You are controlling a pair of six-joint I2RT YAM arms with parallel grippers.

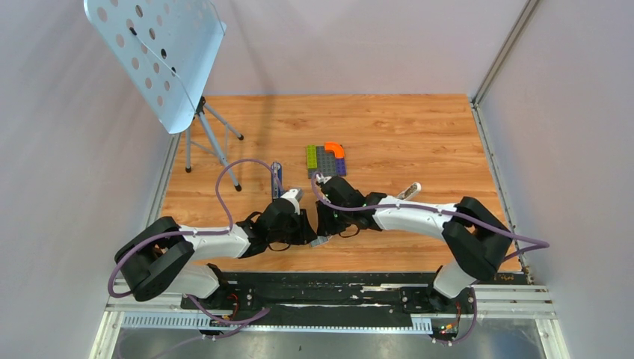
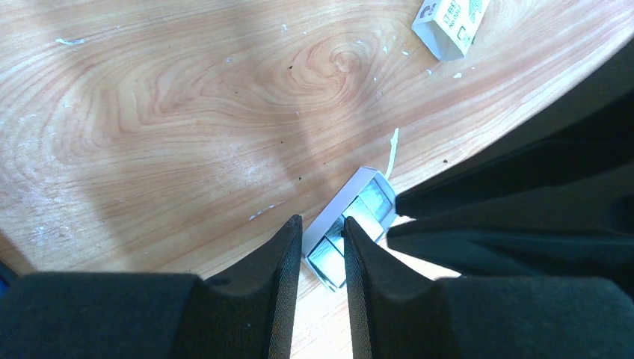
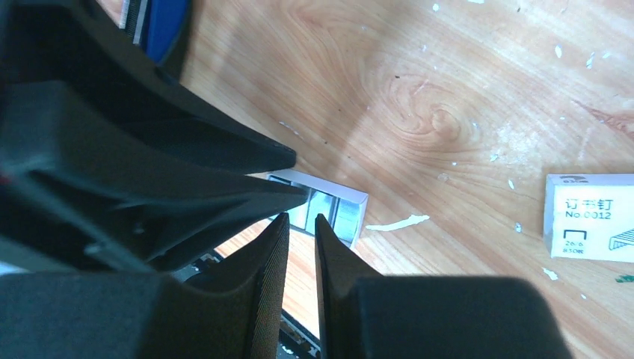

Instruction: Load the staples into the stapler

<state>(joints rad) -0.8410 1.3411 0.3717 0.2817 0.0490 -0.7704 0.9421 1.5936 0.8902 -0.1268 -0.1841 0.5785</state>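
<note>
The staples lie as grey ridged strips in a small open white tray [image 2: 357,213], seen in the right wrist view [image 3: 336,206] and at the table's front middle [image 1: 320,241]. My left gripper [image 2: 321,228] straddles the tray's near wall and one strip, with the jaws close together. My right gripper [image 3: 300,221] is nearly closed on the tray's opposite edge, and its fingers [image 2: 448,217] show in the left wrist view. The printed white box sleeve [image 2: 451,26] [image 3: 591,217] lies apart. The slim blue stapler [image 1: 277,179] lies behind the left gripper [image 1: 303,233].
A multicoloured block plate [image 1: 325,159] lies behind the right gripper [image 1: 327,228]. A white rounded bar [image 1: 409,191] lies just behind the right arm. A perforated panel on a tripod [image 1: 157,60] stands at the back left. White scraps [image 3: 396,223] dot the wood.
</note>
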